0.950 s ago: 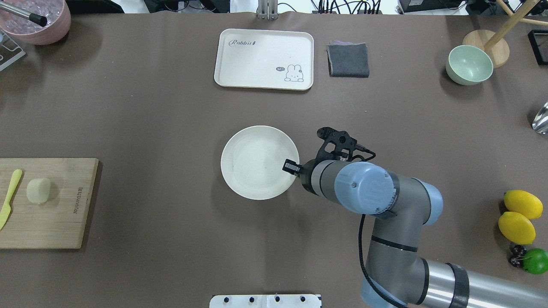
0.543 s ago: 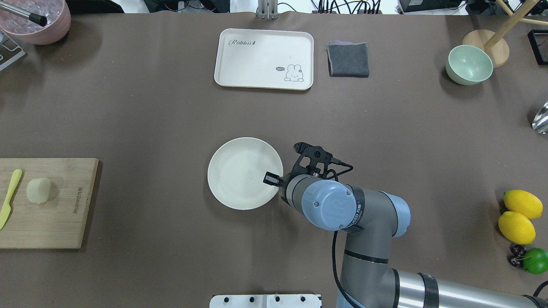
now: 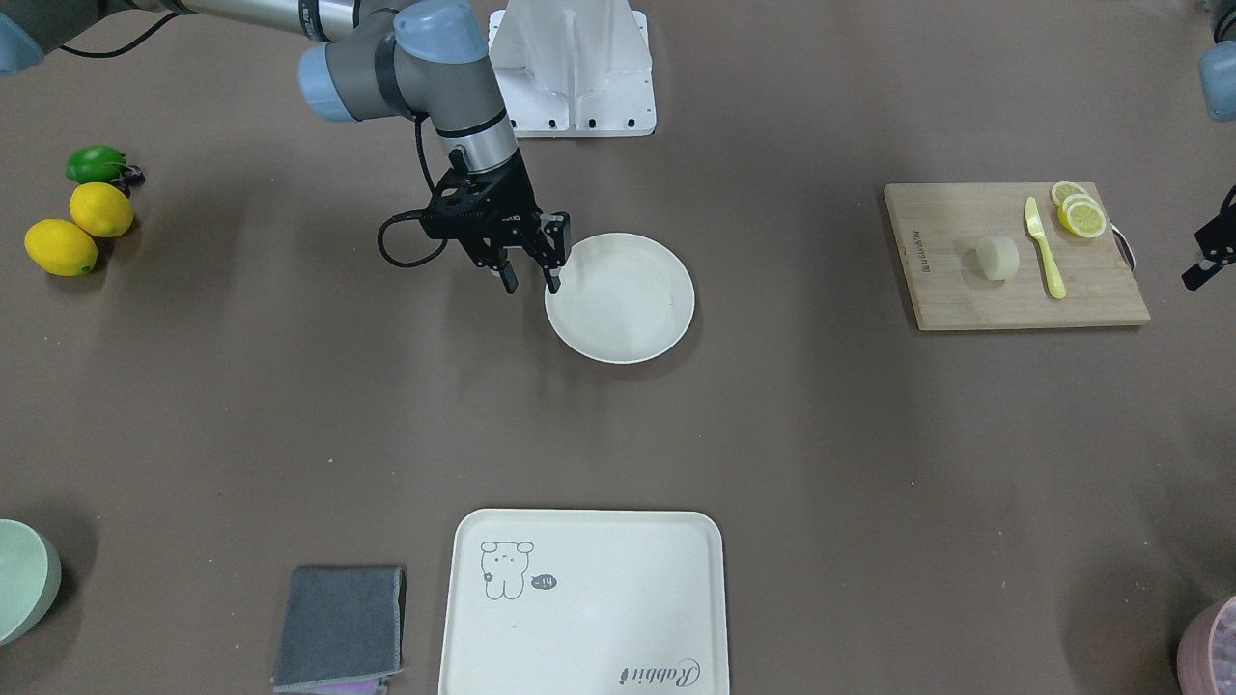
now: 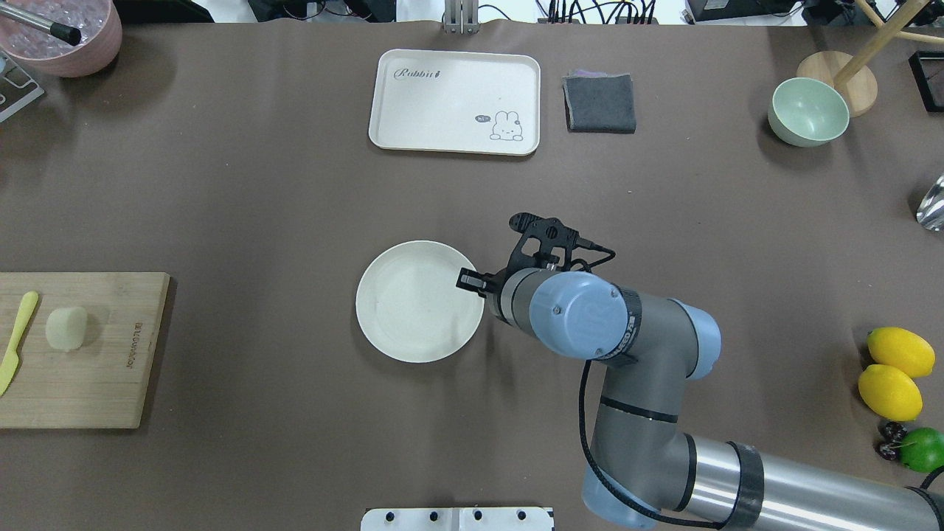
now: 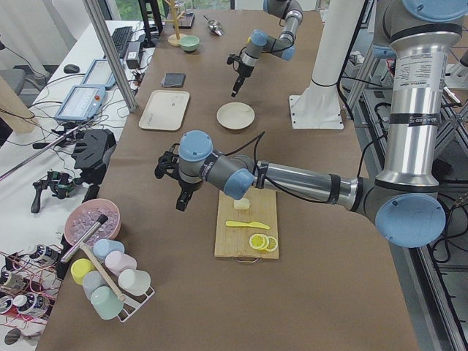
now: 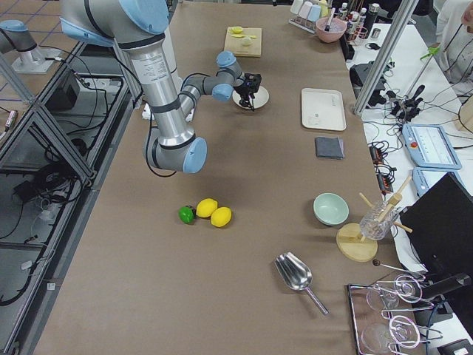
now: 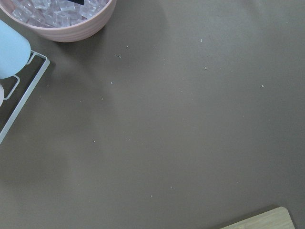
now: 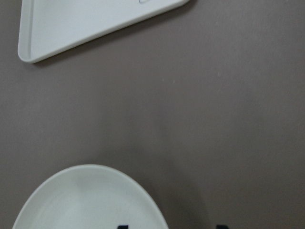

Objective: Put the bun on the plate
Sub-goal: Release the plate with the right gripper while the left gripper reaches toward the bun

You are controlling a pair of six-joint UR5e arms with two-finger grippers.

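Note:
The bun (image 3: 997, 258) (image 4: 66, 328), a pale rounded lump, lies on the wooden cutting board (image 4: 110, 369) at the table's left end. The round cream plate (image 4: 419, 301) (image 3: 623, 299) sits empty near the table's middle. My right gripper (image 3: 529, 278) (image 4: 476, 284) hangs open just above the plate's rim on its right side, one finger over the rim and one outside it, holding nothing. In the right wrist view both tips peek in at the bottom beside the plate (image 8: 90, 200). My left gripper (image 5: 180, 203) hovers beyond the board's far edge; I cannot tell its state.
A yellow knife (image 4: 16, 343) and lemon slices (image 3: 1080, 212) share the board. At the back are a rabbit tray (image 4: 453, 102), grey cloth (image 4: 599, 103), green bowl (image 4: 807, 112) and pink ice bowl (image 4: 63, 33). Lemons (image 4: 892, 372) lie at the right.
The plate slid left and toward the robot with my right gripper at its rim. Then the gripper shifted away along the rim while the plate stayed put.

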